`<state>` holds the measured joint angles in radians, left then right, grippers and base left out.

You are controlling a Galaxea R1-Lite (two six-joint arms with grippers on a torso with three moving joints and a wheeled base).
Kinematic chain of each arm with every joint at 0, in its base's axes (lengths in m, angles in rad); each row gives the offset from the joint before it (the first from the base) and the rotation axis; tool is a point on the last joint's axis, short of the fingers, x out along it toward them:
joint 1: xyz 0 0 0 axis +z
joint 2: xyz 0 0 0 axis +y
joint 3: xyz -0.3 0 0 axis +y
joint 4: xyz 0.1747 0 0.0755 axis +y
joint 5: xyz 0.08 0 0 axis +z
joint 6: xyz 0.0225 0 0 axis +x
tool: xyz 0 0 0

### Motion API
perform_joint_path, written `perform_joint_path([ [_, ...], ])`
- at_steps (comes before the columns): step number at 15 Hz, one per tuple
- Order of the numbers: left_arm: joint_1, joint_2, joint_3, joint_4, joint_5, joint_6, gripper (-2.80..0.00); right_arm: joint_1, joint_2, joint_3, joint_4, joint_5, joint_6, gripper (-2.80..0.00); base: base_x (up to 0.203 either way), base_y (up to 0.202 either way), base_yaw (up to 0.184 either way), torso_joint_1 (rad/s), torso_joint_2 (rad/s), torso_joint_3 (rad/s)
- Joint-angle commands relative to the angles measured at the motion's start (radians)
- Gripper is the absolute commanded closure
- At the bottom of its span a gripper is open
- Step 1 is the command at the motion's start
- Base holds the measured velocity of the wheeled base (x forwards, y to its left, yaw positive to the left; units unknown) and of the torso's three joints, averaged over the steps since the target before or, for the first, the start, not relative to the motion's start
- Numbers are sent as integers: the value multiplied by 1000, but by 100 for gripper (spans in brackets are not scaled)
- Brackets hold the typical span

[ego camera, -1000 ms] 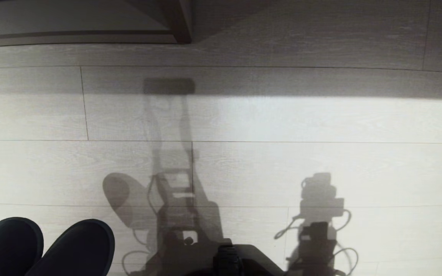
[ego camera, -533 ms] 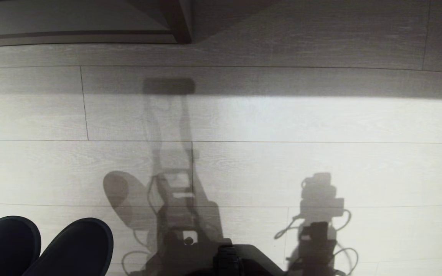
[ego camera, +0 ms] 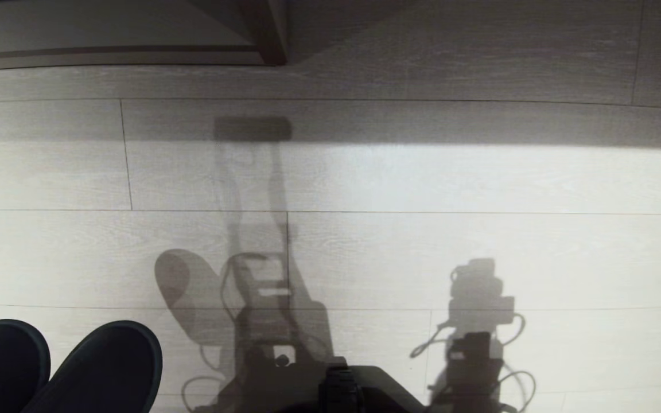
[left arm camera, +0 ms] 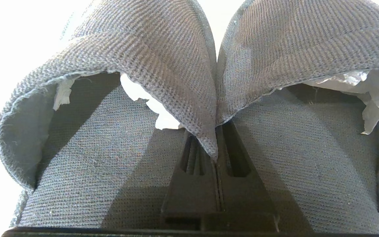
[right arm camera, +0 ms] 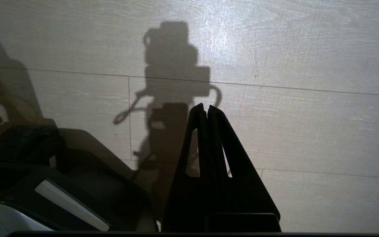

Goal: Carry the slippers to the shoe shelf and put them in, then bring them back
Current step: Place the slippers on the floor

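- Slipping a little away from me and to my left over the last second, the slippers (ego camera: 61,367) now show their toes a little higher in the bottom left corner of the head view; the floor (ego camera: 422,183) and the furniture edge at the top have not shifted, so it is my left arm that moved them, not the base driving.
- My guess is that I am shifting the pair for carrying, with the shoe shelf (ego camera: 107,54) probably that low board edge well ahead.
- My left claw (left arm camera: 216,154) is clamped on both inner uppers where they meet; one slipper hangs on each side of it, toes pointing away.
- My right claw (right arm camera: 206,110) hangs pressed together, gripping nothing, over bare floor.
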<state>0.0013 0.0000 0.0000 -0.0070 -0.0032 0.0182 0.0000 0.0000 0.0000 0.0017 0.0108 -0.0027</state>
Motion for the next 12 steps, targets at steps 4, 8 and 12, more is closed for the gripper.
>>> perform_joint_path([
  [4,0,0,-2,-1,-1,0,0,0,-2,0,0,0,0,0,0,0,0,0,0,0],
  [8,0,0,0,-1,0,-4,0,2,-2,0,0,0,0,0,0,0,0,0,0,0],
  [12,0,0,0,-2,-1,-4,0,0,-2,0,0,0,0,0,0,0,0,0,0,0],
])
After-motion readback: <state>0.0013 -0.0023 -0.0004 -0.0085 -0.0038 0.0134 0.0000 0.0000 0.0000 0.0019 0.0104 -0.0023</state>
